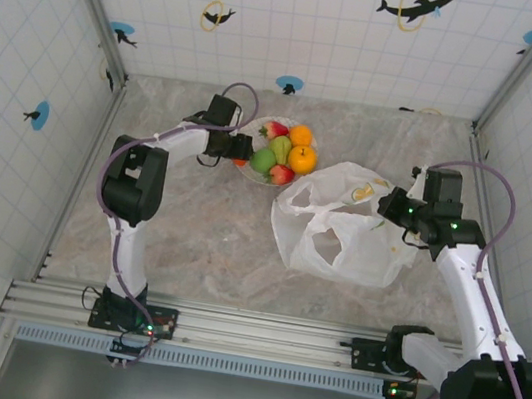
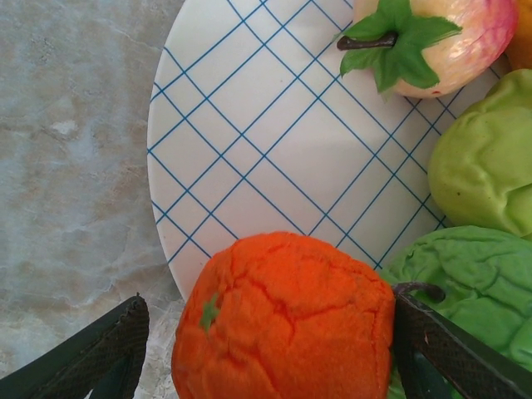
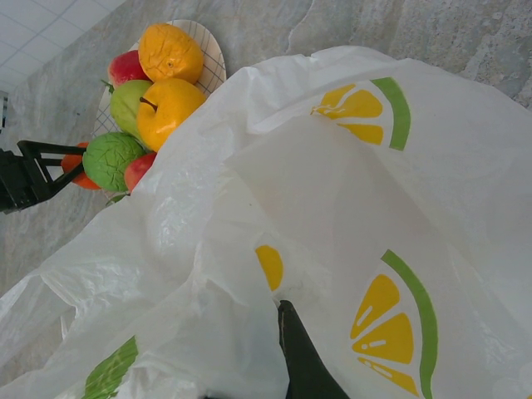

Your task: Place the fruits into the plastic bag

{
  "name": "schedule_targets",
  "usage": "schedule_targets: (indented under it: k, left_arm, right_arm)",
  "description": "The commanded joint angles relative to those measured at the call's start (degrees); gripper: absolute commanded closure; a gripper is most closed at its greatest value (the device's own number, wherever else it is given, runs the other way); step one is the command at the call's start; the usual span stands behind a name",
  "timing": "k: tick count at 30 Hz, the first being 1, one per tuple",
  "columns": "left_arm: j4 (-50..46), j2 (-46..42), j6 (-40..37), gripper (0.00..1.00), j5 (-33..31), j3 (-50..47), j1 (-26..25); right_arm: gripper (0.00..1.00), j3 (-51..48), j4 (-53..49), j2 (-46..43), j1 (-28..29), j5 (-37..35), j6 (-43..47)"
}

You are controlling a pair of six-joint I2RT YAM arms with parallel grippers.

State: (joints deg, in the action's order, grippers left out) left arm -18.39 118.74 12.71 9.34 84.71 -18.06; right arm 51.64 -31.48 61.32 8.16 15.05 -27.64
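Observation:
The fruits lie heaped on a round white grid-patterned plate [image 1: 311, 134]. My left gripper [image 1: 236, 155] is open at the plate's left rim, its fingers on either side of an orange [image 2: 283, 320]; the right finger [image 2: 453, 345] is against it, the left finger [image 2: 100, 349] stands apart. A green apple [image 2: 478, 278], a pear [image 2: 486, 158] and a red-yellow apple [image 2: 436, 37] lie beside it. The plastic bag [image 1: 343, 227], white with citrus prints, lies crumpled right of the plate. My right gripper [image 1: 392, 207] is shut on the bag's right edge [image 3: 249, 249].
Tiled walls with metal posts close in the marble table on the left, back and right. The bag's handle loop [image 1: 323, 252] faces the near edge. Another orange [image 3: 169, 50] and a yellow fruit [image 3: 166, 108] sit at the plate's right side.

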Motion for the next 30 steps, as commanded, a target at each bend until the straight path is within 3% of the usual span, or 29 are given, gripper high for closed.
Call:
schedule_targets:
  k: [1,14,22,30]
  left_arm:
    - [-2.4,1.2,-1.4,0.22,-1.0,1.6,-0.1]
    - [-3.1,3.6,-1.5,0.23,-0.8,3.6,-0.1]
    - [-2.5,3.3,-0.9,0.37,-1.2,4.1,-0.1]
    - [-1.5,-6.8,1.2,0.43,-5.5,-1.0,-0.1]
  right_arm:
    - [1.00,-0.4,0.9,-0.1,-0.3,-0.1,0.2]
    - [1.00,-1.4,1.0,-0.5,-0.3,0.0,0.0]
    - [1.00,-1.4,0.9,-1.1,-0.3,-0.2,0.0]
    - [1.00,-2.2,2.6,-1.6,-0.2,0.9,-1.9]
